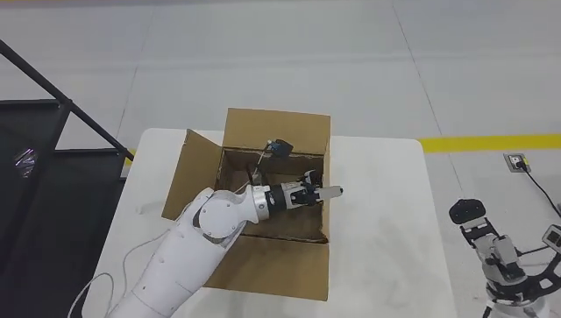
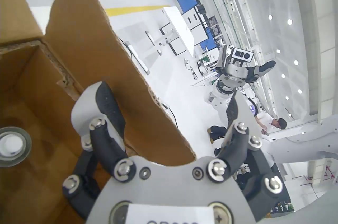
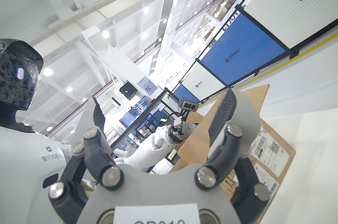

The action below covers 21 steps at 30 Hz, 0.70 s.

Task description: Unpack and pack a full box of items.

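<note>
Unpacking is judged to be in hand. At lower right of the top view, off the table [image 1: 386,230], the right gripper [image 3: 162,98] is held raised, spread and empty. From lower left an arm is stretched into the open box [image 1: 277,129] at centre, the left gripper [image 2: 169,94] spread, empty, at its right-hand wall. A round cap [image 2: 10,145] is seen low inside the box; a push of the right-hand flap outward and down would be called for next.

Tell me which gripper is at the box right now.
The left gripper: it hangs open over the open cardboard box. The right gripper, also open, is out past the table edge, away from the box.
</note>
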### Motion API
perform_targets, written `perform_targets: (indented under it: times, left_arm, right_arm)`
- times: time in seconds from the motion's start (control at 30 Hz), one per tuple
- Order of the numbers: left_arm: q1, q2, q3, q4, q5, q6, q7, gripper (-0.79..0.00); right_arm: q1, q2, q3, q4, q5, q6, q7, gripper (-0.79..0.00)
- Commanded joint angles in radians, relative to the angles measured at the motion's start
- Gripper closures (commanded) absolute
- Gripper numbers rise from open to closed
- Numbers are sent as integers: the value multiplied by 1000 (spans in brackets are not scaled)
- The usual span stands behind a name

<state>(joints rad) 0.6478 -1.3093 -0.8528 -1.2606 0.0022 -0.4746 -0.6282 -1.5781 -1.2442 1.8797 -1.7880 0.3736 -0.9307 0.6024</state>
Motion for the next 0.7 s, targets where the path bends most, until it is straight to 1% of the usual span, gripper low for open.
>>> perform_targets:
  times: [0.0,0.13,0.27,0.33,0.47,0.67]
  left_arm:
    - [-33,-22,48,47,-6,-9,26,-785]
    - [-97,-70,136,136,-21,-6,43,-785]
    - [-155,-120,214,222,-27,22,46,-785]
    - [-181,-143,248,260,-5,39,60,-785]
    - [-215,-182,283,319,-8,63,71,-785]
    - [-237,-218,303,388,1,78,77,-785]
  right_arm:
    - [-20,1,11,3,7,-9,-8,-785]
    - [-43,2,17,26,12,-13,-22,-785]
    - [-46,5,22,59,27,-19,-27,-785]
    - [-46,7,21,69,36,-23,-23,-785]
    - [-36,11,19,90,52,-25,-13,-785]
    - [-8,17,10,117,75,-14,-9,-785]
